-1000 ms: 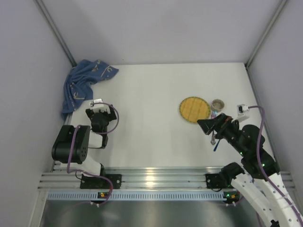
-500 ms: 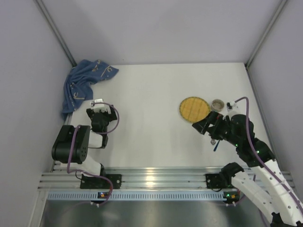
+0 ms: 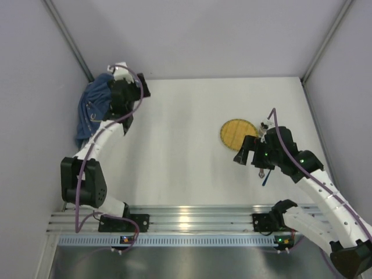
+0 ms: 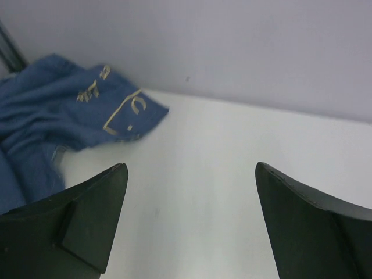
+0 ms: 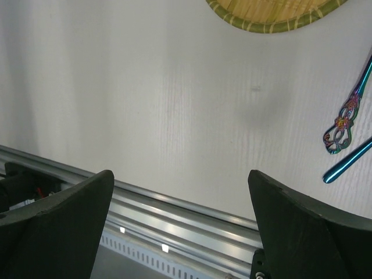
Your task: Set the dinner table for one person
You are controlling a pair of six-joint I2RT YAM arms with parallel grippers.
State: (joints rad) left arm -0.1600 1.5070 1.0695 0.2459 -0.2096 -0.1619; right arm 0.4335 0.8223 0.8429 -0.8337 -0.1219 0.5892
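The dinner table is a plain white tabletop. A crumpled blue cloth mat with gold markings lies at its back left corner. My left gripper hovers open just right of the mat, and in the left wrist view the mat sits left of my open left gripper. A round yellow woven-look plate lies right of centre. My right gripper hangs open at its near edge, holding nothing. In the right wrist view the plate is at the top, above the right gripper.
Iridescent blue cutlery lies under the right arm, near the table's front; its handles show at the right in the right wrist view. The metal rail runs along the near edge. Grey walls enclose the table.
The left arm has swung from its folded pose near the front up to the back left corner beside the blue mat. The right gripper has turned and come down at the plate's near edge.
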